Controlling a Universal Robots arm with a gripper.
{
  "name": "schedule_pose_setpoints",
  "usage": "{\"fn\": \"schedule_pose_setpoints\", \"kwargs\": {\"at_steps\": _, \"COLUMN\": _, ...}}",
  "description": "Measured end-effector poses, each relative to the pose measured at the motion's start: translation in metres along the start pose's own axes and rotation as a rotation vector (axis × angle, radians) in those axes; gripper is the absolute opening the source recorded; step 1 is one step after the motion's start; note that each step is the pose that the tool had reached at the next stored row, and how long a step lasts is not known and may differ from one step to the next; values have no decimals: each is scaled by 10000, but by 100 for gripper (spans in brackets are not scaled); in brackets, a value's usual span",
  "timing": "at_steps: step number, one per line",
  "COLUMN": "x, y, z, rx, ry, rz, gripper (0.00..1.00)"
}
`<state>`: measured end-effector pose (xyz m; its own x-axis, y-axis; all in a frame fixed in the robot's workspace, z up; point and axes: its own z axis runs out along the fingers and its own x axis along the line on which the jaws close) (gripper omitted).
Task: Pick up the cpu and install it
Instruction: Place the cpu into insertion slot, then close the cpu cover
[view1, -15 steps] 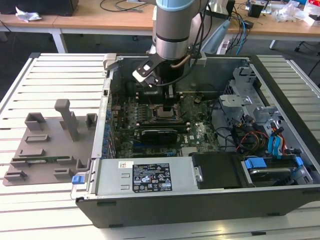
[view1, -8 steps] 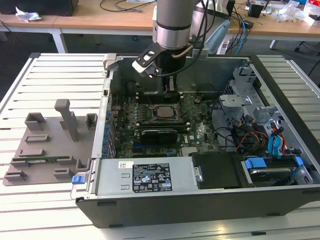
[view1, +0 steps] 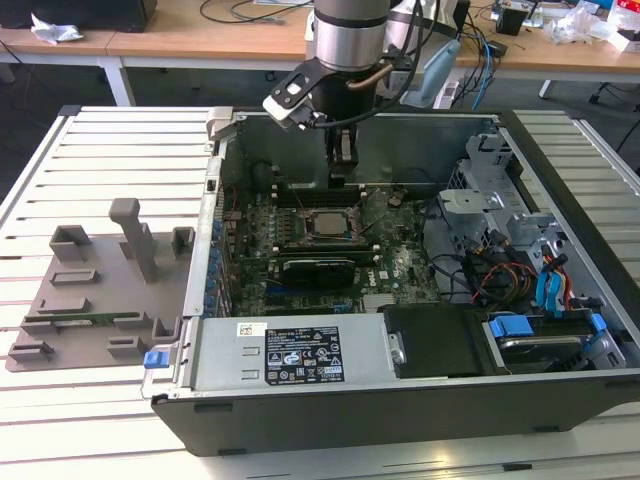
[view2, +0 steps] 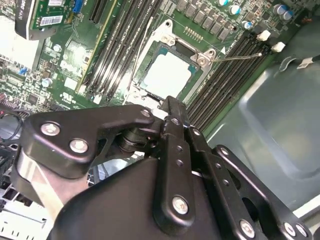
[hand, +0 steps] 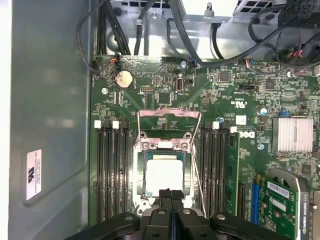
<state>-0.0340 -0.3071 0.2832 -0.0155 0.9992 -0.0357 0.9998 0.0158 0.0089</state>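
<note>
In the socket (hand: 145, 146), the cpu (hand: 164, 172) lies just beneath the clenched, empty gripper (hand: 170, 193).

The cpu (hand: 164, 175) shines silvery-white against the green board (hand: 165, 95). The gripper (hand: 171, 196) is matte black. A grey tray (view1: 90, 300) lies on the white slatted table (view1: 120, 150), and blue clips (view1: 510, 327) brighten the grey case (view1: 420, 150).

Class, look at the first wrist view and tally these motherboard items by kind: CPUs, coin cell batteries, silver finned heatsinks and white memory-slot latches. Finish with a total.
cpu: 1
coin cell battery: 1
silver finned heatsink: 1
white memory-slot latches: 4
Total: 7
</note>
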Motion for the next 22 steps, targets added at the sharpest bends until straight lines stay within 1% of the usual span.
{"fn": "schedule_pose_setpoints", "kwargs": {"at_steps": 9, "x": 0, "y": 3, "z": -4, "rx": 1, "ry": -2, "rz": -1, "gripper": 11}}
{"fn": "schedule_pose_setpoints", "kwargs": {"at_steps": 10, "x": -1, "y": 16, "z": -5, "rx": 2, "ry": -4, "rz": -1, "gripper": 11}}
{"fn": "schedule_pose_setpoints", "kwargs": {"at_steps": 11, "x": -1, "y": 47, "z": -4, "rx": 1, "ry": -3, "rz": 0, "gripper": 11}}
{"fn": "schedule_pose_setpoints", "kwargs": {"at_steps": 14, "x": -3, "y": 201, "z": -1, "rx": 0, "ry": -5, "rz": 0, "gripper": 11}}
{"fn": "schedule_pose_setpoints", "kwargs": {"at_steps": 15, "x": -5, "y": 289, "z": 1, "rx": 2, "ry": -6, "rz": 0, "gripper": 11}}
{"fn": "schedule_pose_setpoints", "kwargs": {"at_steps": 17, "x": -7, "y": 411, "z": 4, "rx": 5, "ry": -9, "rz": 0, "gripper": 11}}
{"fn": "schedule_pose_setpoints", "kwargs": {"at_steps": 18, "x": -8, "y": 534, "z": 7, "rx": 3, "ry": -4, "rz": -1, "gripper": 11}}
{"fn": "schedule_pose_setpoints", "kwargs": {"at_steps": 20, "x": -10, "y": 641, "z": 7, "rx": 7, "ry": -16, "rz": -2, "gripper": 11}}
{"fn": "schedule_pose_setpoints", "kwargs": {"at_steps": 22, "x": -11, "y": 710, "z": 9, "rx": 17, "ry": -15, "rz": -1, "gripper": 11}}
